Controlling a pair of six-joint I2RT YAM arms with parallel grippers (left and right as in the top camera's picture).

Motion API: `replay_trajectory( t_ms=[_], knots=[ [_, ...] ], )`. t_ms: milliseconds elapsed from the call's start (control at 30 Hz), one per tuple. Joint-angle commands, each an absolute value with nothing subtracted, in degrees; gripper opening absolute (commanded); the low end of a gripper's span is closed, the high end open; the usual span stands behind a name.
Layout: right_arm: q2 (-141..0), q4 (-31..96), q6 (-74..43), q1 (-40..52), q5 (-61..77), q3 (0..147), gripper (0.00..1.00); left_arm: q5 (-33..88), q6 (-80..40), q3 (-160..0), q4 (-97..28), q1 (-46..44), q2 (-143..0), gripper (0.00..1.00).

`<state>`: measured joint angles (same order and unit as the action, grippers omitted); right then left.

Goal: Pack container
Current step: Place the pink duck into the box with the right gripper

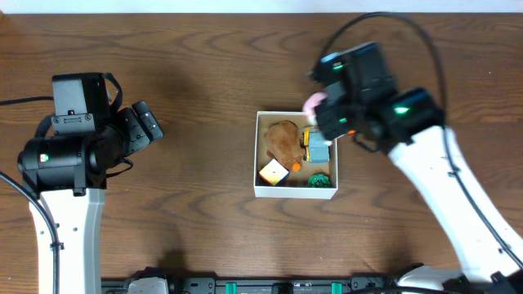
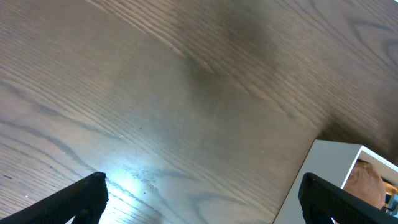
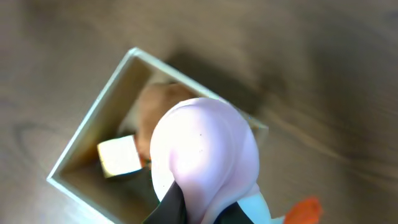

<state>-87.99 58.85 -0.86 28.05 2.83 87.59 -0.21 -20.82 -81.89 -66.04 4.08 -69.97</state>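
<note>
Overhead, the container (image 1: 294, 193) sits on the surface (image 1: 204, 65), holding a brown toy (image 1: 283, 140) and a pale cube (image 1: 274, 171); the right arm (image 1: 433, 180) hangs over its far right corner. The left wrist shows left fingers (image 2: 79, 198) spread wide over bare wood. The right wrist shows right fingers (image 3: 165, 209) pinching a pink toy (image 3: 205, 155) above the container

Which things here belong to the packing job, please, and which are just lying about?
Job in hand:
- container
- pink toy, held over it by the right gripper
- already inside: brown toy, cube, blue toy, green toy

Not in play:
- left gripper, open over the table
</note>
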Motion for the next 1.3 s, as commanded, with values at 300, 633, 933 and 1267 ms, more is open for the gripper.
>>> replay_trajectory(
  t_ms=[300,633,933,1267],
  knots=[
    [-98.41,63.53,-0.25,36.75,3.27,87.15,0.07,-0.47,-21.12,-81.97,-66.35,4.38,-70.0,0.98],
    [-101.91,65.04,1.39,39.33,3.27,87.15,0.46,-0.47,-21.12,-81.97,-66.32,4.38,-70.0,0.98],
    [-101.91,64.99,1.58,39.59,3.2,87.15,0.68,-0.47,-21.12,-81.97,-66.37,4.38,-70.0,0.98],
    [-101.56,61.63,-3.38,39.16,0.05,87.57,0.64,-0.45,-20.78,-81.97,-66.83,4.14,-69.95,0.98]
  ],
)
